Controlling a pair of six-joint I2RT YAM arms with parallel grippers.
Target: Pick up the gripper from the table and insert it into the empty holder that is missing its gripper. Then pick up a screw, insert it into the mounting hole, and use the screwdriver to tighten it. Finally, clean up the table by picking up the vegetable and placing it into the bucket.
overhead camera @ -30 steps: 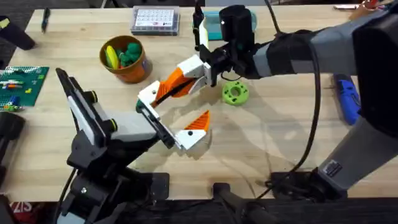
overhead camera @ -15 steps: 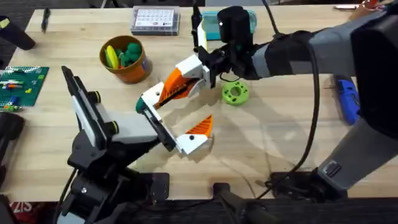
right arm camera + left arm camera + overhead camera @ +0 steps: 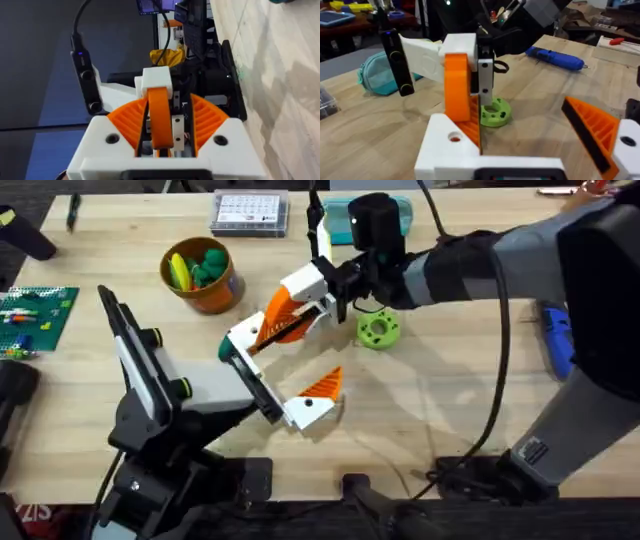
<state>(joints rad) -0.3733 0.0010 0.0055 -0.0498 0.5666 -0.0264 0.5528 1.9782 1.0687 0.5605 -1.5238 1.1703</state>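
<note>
- Holding my left fingers (image 3: pixel 320 387) spread wide with nothing between them: the near side carries its orange wedge, the far side carries one too, facing up and away from my base.
- The gripper (image 3: pixel 278 317) lies just beyond the holder. Its long axis slants from up by my right arm down toward the holder.
- In the left wrist view the gripper (image 3: pixel 456 85) stands nearly upright directly behind the holder (image 3: pixel 447 145), its lower end meeting the white bracket. I cannot tell whether it is seated or only touching.
- My right fingers (image 3: pixel 125 122) are opening around the gripper (image 3: pixel 159 117), one ribbed pad on each flat side, so the right arm is letting it go.
- My judgement: the next move turns on keeping that long axis in line with the holder and pushing along it, not across.
- Farther out on the counter (image 3: pixel 430 410), a green ring-shaped part lies just beside my right wrist, the bucket (image 3: pixel 203 277) sits well to the left, and the screwdriver (image 3: pixel 558 340) lies at the right edge.
</note>
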